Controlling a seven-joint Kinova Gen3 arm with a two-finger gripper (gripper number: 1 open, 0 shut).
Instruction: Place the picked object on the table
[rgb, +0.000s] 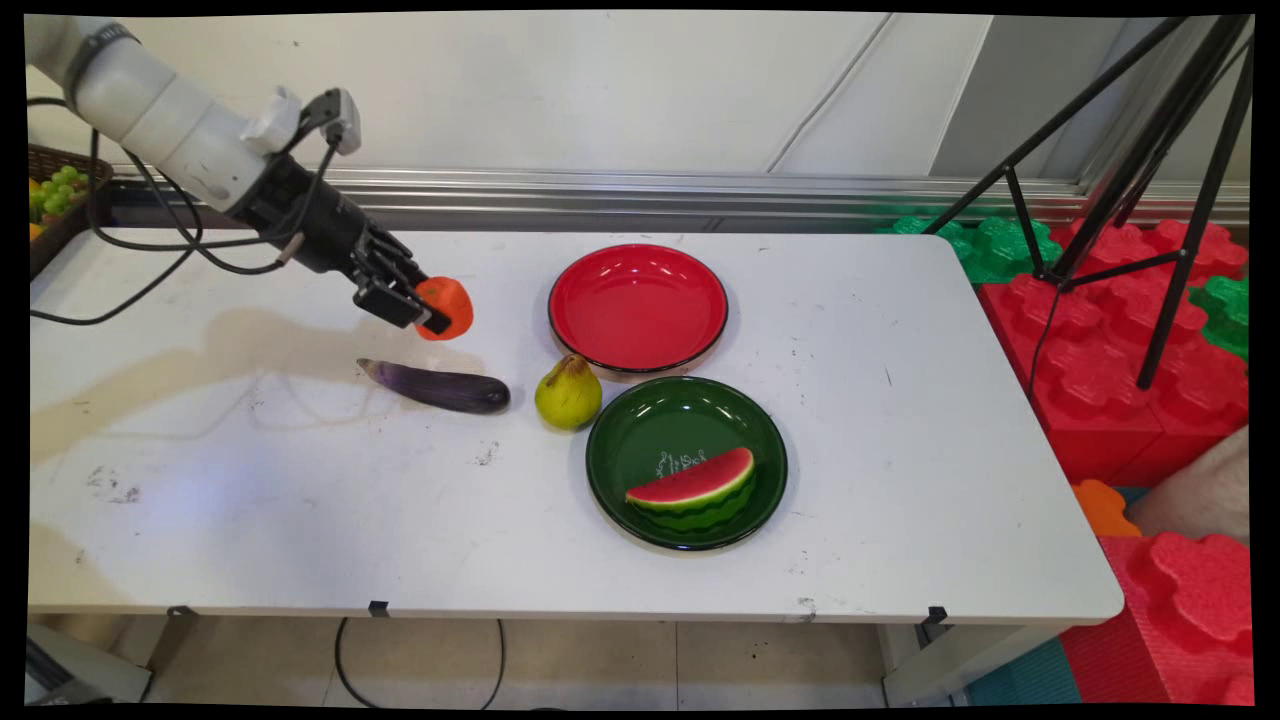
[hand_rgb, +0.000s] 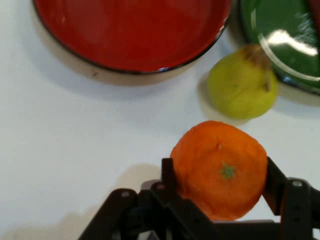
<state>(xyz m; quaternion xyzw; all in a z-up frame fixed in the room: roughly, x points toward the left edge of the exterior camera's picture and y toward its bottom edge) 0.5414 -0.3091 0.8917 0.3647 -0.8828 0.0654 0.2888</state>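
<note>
My gripper (rgb: 432, 308) is shut on an orange (rgb: 447, 306) and holds it above the table, left of the red plate (rgb: 638, 306). The hand view shows the orange (hand_rgb: 220, 169) clamped between the two black fingers (hand_rgb: 169, 176), with the red plate (hand_rgb: 130, 31) beyond it. A yellow-green pear (rgb: 568, 392) stands between the plates and shows in the hand view too (hand_rgb: 241, 88). A purple eggplant (rgb: 438, 387) lies on the table below the gripper. The green plate (rgb: 640, 450) carries a watermelon slice (rgb: 694, 486).
A basket of fruit (rgb: 55, 190) sits at the far left edge. Black cables (rgb: 150, 240) hang from the arm. A tripod (rgb: 1130, 170) and red and green foam blocks (rgb: 1130, 340) stand right of the table.
</note>
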